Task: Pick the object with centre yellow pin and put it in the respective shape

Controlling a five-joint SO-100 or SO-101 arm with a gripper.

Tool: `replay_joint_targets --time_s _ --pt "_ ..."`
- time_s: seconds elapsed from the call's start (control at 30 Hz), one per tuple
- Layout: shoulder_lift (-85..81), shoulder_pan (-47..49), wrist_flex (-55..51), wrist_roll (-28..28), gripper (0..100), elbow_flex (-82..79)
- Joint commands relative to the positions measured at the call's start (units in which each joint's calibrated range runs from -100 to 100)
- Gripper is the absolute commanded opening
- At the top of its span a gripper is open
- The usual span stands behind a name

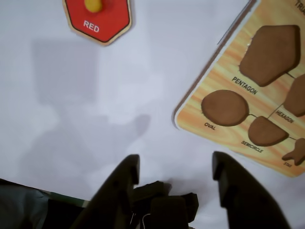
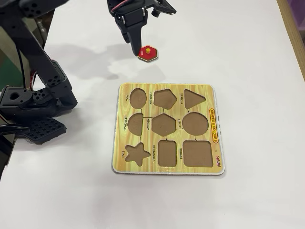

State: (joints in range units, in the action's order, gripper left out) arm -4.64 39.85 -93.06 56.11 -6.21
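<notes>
Red piece: the flat red hexagon puzzle piece with a pale wooden edge and a yellow knob (image 1: pixel 96 18) lies on the white table (image 1: pixel 143 86), at the top edge of the wrist view, its white label reading RED; in the fixed view it sits just beyond the board's far edge.
Board: the pale wood-grain shape board with brown cut-outs (image 2: pixel 167 129) lies flat, all nine recesses empty; the one labelled hexagon (image 2: pixel 164 124) is at its centre.
Tool: the black two-finger gripper (image 1: pixel 178 174) hangs above the table with jaws partly open and nothing between them, short of the piece.
Step in hand: reaching for the piece, by my reading; no contact yet.
Doing it well: bring the jaws forward until the knob sits midway between them, descend straight, and close on the knob rather than the thin edge, which would likely slip.
Afterwards: the hexagon's sides will probably need turning to match the recess before lowering.
</notes>
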Motion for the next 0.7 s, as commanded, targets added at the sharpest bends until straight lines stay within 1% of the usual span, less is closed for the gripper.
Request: replay_joint_targets --time_s 0.0,0.4,0.5,0.67 --pt "1.96 0.29 -0.29 -0.25 18 4.68" --pt "9.83 0.29 0.67 -0.15 18 5.49" --pt "11.92 0.58 0.67 -0.25 18 9.53" --pt "16.10 4.09 0.67 0.27 18 16.82"
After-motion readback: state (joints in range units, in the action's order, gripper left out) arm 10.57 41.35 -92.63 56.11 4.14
